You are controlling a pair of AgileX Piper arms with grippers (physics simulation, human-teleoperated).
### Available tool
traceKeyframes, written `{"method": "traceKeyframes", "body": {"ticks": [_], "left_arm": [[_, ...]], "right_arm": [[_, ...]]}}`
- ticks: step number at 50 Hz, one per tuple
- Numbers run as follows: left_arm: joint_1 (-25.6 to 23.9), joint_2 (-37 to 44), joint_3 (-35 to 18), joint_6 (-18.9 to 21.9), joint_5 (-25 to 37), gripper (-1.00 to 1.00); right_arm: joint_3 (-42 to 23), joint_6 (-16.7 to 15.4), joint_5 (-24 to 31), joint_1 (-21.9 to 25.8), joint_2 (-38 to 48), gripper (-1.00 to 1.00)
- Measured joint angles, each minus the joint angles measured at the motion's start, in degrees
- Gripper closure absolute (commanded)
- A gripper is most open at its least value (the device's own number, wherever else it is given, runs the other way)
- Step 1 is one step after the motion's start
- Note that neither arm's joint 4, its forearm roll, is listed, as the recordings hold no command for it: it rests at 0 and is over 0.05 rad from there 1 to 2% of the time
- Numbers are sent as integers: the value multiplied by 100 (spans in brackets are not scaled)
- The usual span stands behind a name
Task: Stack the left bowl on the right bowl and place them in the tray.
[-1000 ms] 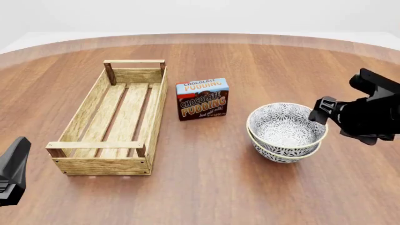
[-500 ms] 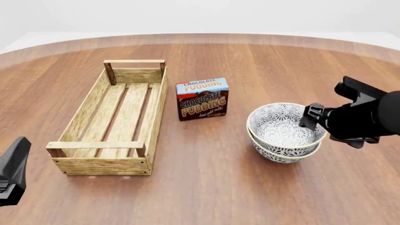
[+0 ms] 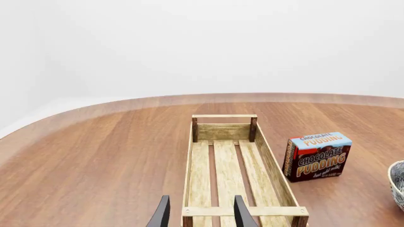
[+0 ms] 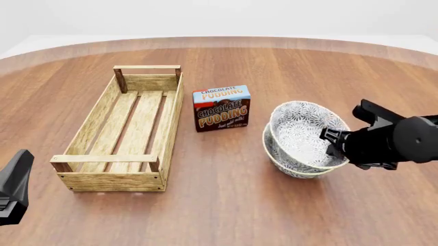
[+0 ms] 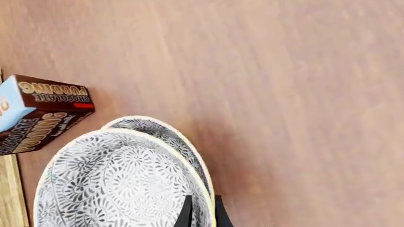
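Two white bowls with a grey flower pattern sit stacked right of centre, the upper bowl inside the lower bowl. Both are tipped, with their left side raised. My right gripper is shut on their right rim. In the right wrist view its fingers pinch the rim of the stack. The light-wood tray lies empty at the left, also in the left wrist view. My left gripper is open and empty, just short of the tray's near end bar, low at the left edge of the front view.
A chocolate pudding box stands between the tray and the bowls, close to the tray's right side; it also shows in the left wrist view and the right wrist view. The brown wooden table curves away at the back.
My right gripper has moved left and down onto the right rim of the stacked bowls and closed on it. The bowls have tipped and shifted slightly left. The left arm has not moved.
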Motion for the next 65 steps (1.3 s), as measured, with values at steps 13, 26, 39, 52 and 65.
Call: {"method": "traceKeyframes", "body": {"ticks": [13, 26, 39, 52, 65], "left_arm": [[0, 0, 0, 0, 0, -100], [0, 0, 0, 0, 0, -100], [0, 0, 0, 1, 0, -100], [0, 0, 0, 1, 0, -100], [0, 0, 0, 0, 0, -100]], "right_arm": [[24, 126, -81, 58, -102, 100], [53, 124, -9, 97, -235, 100], [-103, 65, 332, 23, -511, 100], [-476, -55, 864, -86, -878, 100], [-1155, -278, 1586, -130, -1172, 100]]}}
